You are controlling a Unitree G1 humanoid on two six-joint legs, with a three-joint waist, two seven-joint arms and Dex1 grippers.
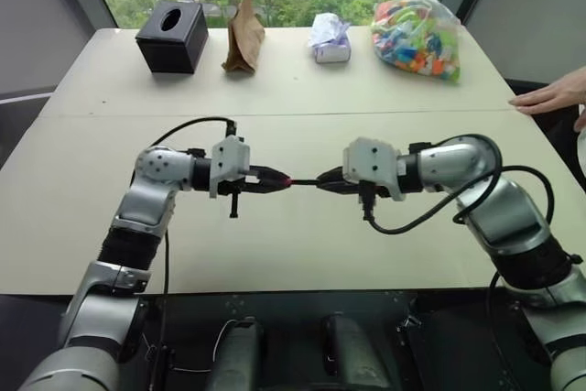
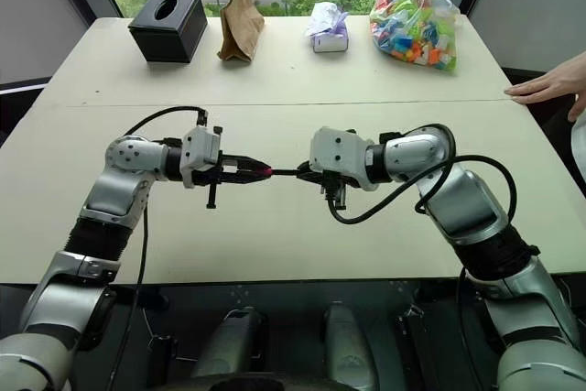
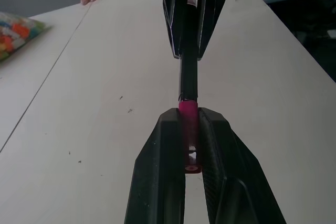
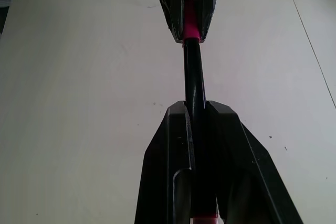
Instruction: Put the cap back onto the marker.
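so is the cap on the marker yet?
On, or nearly: the cap in the left gripper meets the marker held by the right gripper; fully seated, cannot tell.

Worktop (image 1: 275, 89): matt, smooth pale laminate with faint specks. Marker (image 4: 193, 77): glossy black plastic barrel. Cap (image 3: 188, 113): smooth pink-red plastic. Both hands, left hand (image 1: 275, 180) and right hand (image 1: 331, 182): black plastic fingers with a slight sheen. Bag (image 1: 244, 38): creased brown paper. Sack (image 1: 417, 34): clear glossy plastic film. Tissue box (image 1: 172, 36): matt black.
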